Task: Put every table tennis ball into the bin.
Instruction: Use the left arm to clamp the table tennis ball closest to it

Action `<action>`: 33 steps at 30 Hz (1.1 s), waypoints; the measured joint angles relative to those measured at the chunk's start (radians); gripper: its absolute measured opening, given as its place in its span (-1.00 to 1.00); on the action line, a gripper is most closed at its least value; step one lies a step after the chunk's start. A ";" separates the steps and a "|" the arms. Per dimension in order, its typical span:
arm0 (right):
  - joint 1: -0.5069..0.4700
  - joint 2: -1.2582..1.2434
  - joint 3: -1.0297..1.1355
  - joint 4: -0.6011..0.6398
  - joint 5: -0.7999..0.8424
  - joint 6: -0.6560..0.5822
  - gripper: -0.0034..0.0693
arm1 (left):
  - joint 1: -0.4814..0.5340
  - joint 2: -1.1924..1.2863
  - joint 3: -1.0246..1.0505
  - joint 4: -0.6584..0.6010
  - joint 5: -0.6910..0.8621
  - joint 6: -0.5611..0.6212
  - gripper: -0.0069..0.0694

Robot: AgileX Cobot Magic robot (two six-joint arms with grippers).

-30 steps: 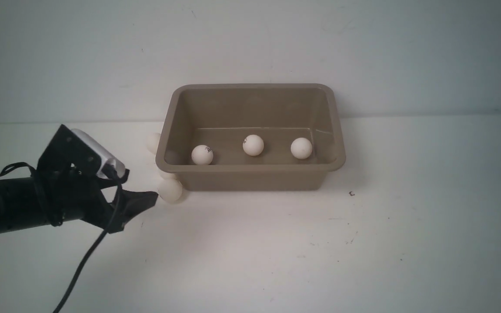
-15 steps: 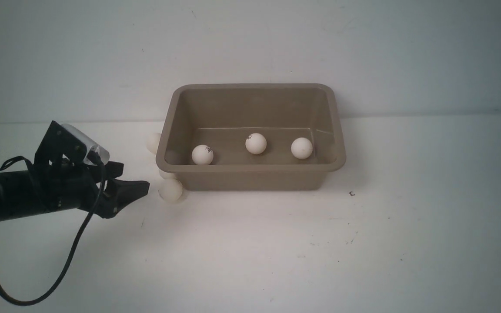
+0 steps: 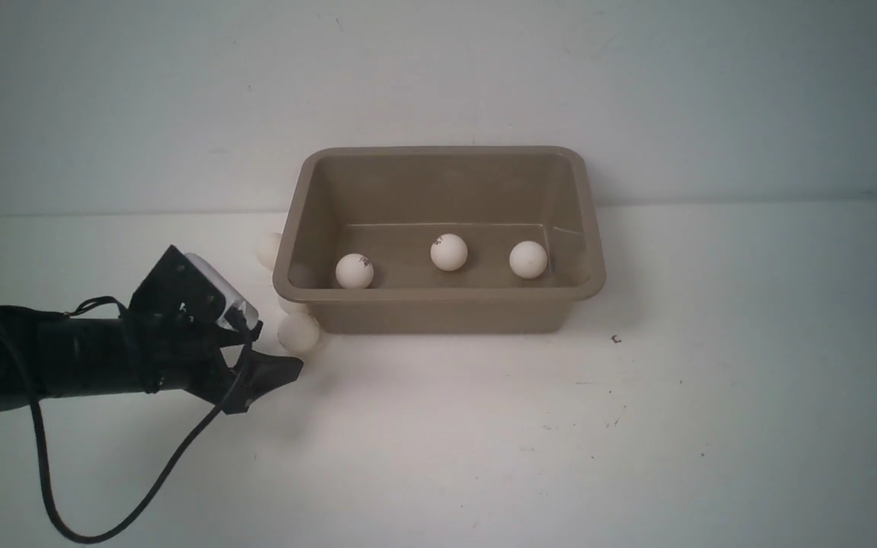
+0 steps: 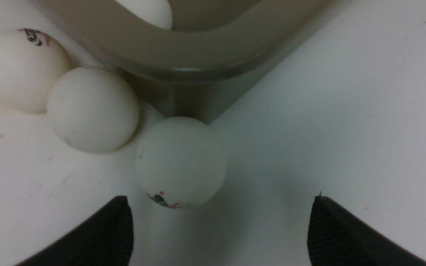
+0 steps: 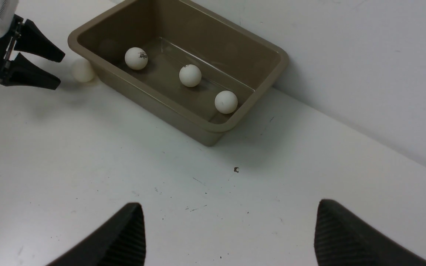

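So the black left gripper (image 4: 220,197) backed off up and away a moment ago. Now it's swung back in, lower and further forward than it was a second ago. Its jaws are spread wide with nothing in them, pointed at the nearest ball (image 3: 298,332). That's a small matte white-cream table tennis ball on the white tabletop (image 3: 484,426), tucked right by the near left corner of the rectangular taupe-brown plastic tub (image 3: 438,293). In the left wrist view the ball sits a bit to one side of the gap, just ahead of the fingertips and not between them yet.

Three balls are already in the tub: the left-hand ball (image 3: 354,271), the middle ball (image 3: 448,252) and the right-hand ball (image 3: 527,259). The middle ball drifted a touch a second ago and looks settled now.

Outside the tub, a second ball (image 4: 93,109) and a third ball (image 4: 24,70) are bunched along its left side. There might be a sliver of a fourth at the picture's edge, hard to say.

The right gripper (image 5: 228,205) is spread open too, holding nothing, over bare table well away from the tub.

My read is that this was a re-aim, not a give-up, and pick number four is about to start. My only worry is that the nearest ball is crowded by the tub wall and its neighbour, so a finger could easily knock it away.
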 joint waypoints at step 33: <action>0.000 0.000 0.000 0.004 0.000 -0.014 0.62 | -0.052 0.074 -0.098 -0.007 -0.068 -0.076 0.01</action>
